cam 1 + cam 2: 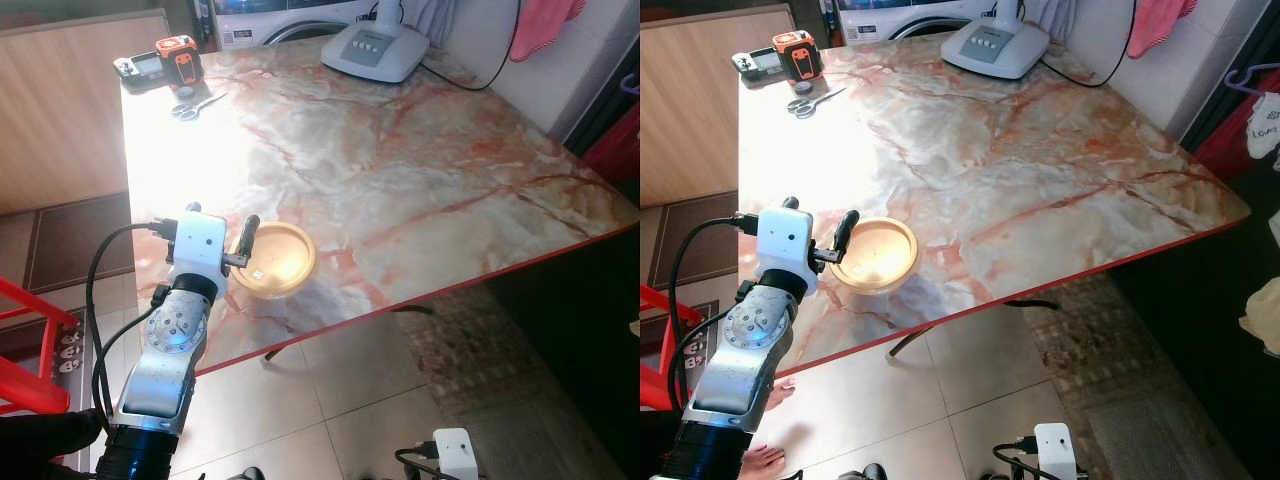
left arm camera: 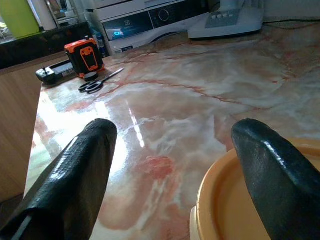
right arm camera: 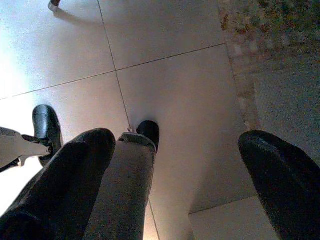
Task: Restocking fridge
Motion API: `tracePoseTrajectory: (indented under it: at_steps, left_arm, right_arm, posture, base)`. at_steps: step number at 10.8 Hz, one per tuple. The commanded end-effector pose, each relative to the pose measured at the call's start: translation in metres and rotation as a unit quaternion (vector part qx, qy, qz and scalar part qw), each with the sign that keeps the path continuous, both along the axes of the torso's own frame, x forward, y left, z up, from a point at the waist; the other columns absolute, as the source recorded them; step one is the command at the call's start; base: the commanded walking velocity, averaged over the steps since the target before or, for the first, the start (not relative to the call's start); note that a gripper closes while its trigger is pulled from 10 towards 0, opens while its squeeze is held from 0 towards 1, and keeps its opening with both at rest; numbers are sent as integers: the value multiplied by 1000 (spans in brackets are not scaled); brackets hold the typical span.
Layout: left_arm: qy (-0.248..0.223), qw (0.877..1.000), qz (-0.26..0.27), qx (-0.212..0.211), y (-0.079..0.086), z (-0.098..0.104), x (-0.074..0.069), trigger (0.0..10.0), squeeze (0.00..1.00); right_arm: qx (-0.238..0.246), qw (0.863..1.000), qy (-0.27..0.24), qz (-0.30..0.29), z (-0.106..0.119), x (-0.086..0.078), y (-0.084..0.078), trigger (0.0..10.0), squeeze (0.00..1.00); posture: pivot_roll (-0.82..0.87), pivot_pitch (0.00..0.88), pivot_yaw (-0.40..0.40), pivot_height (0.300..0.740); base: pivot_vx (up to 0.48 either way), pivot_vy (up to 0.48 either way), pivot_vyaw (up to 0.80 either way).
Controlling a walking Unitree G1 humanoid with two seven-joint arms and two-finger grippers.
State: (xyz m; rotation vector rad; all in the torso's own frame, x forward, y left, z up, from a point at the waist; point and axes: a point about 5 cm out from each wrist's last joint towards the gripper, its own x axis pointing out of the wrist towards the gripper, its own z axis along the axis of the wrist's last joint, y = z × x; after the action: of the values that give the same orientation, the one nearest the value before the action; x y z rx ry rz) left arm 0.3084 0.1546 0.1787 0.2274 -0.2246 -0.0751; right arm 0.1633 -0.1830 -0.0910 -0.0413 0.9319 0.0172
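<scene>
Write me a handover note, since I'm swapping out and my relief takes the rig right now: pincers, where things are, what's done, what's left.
Left pincer: open, at the near edge of the table, one finger over the rim of the yellow bowl, the other outside it. Not closed on it yet.
Right pincer: open, hanging idle over the floor tiles, holding nothing.
Bowl: on the table near its front left corner, looks empty.
Far end of the table: scissors, an orange device, a white appliance.
Done: left pincer lined up on the bowl.
Left: close, lift, carry it to the fridge.
</scene>
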Motion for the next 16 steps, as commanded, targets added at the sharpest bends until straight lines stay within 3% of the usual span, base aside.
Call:
tracePoseTrajectory:
  at_steps: [1, 16]
  left_arm:
    - [1, 1000, -4, 0, 0, -1, -1, 10000, 0]
    - [-1, 1000, -6, -1, -1, -2, -2, 10000, 0]
  right_arm:
    - [3, 1000, 7, -9, -3, -7, 0, 10000, 0]
    - [4, 1000, 8, -6, -3, -8, 0, 10000, 0]
  posture:
    - [-95, 162, -23, 740]
    - [-91, 141, -20, 740]
  base:
    - [0, 0, 0]
    - [0, 0, 0]
